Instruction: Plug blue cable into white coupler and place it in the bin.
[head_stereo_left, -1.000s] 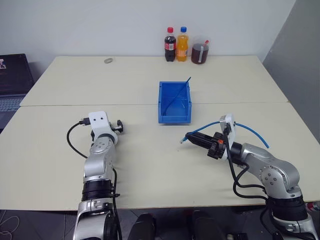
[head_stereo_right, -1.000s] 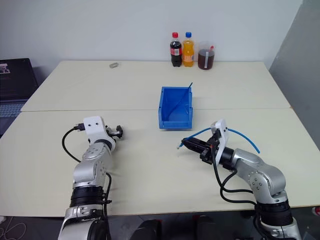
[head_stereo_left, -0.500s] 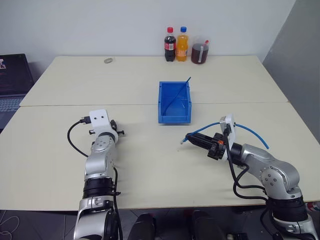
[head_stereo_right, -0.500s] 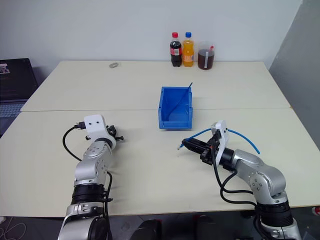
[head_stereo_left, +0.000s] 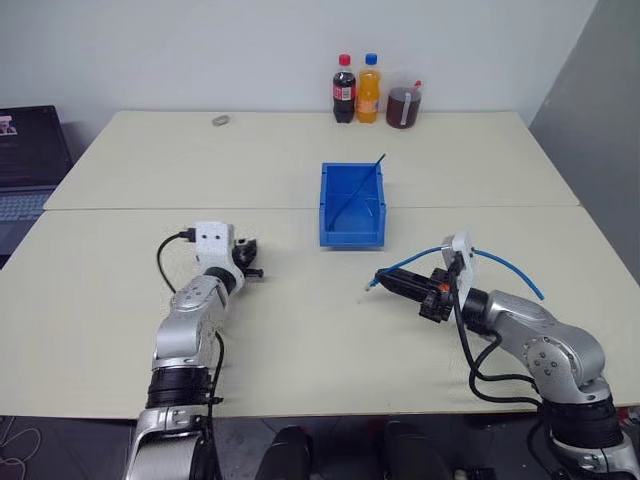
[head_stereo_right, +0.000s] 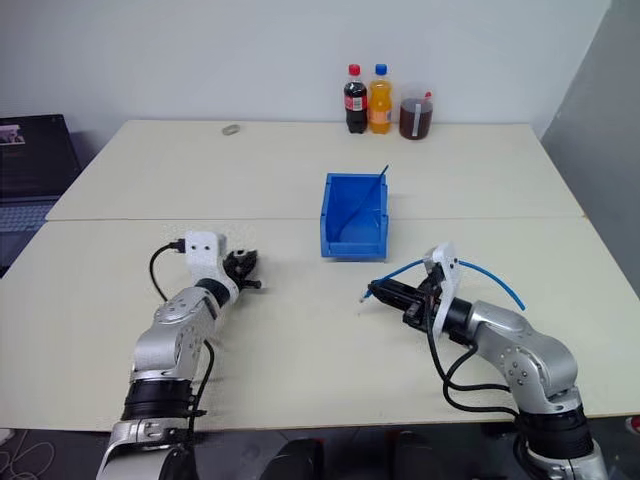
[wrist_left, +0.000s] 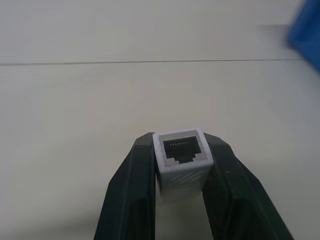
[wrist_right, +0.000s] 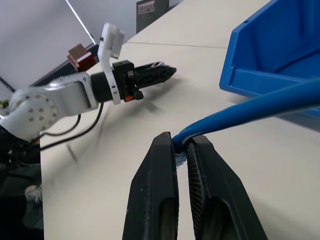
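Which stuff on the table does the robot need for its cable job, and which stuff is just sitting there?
Needed for the job:
- blue cable, held in the right pincer
- white coupler, held in the left pincer
- bin

Just lying about:
- cola bottle
- orange bottle
- jug of dark drink
- small grey thing
- laptop

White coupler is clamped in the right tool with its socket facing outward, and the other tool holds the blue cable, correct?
Not quite: the sides are swapped. The left wrist view shows the white coupler clamped in the left tool, socket facing outward. The right wrist view shows the right tool holding the blue cable.
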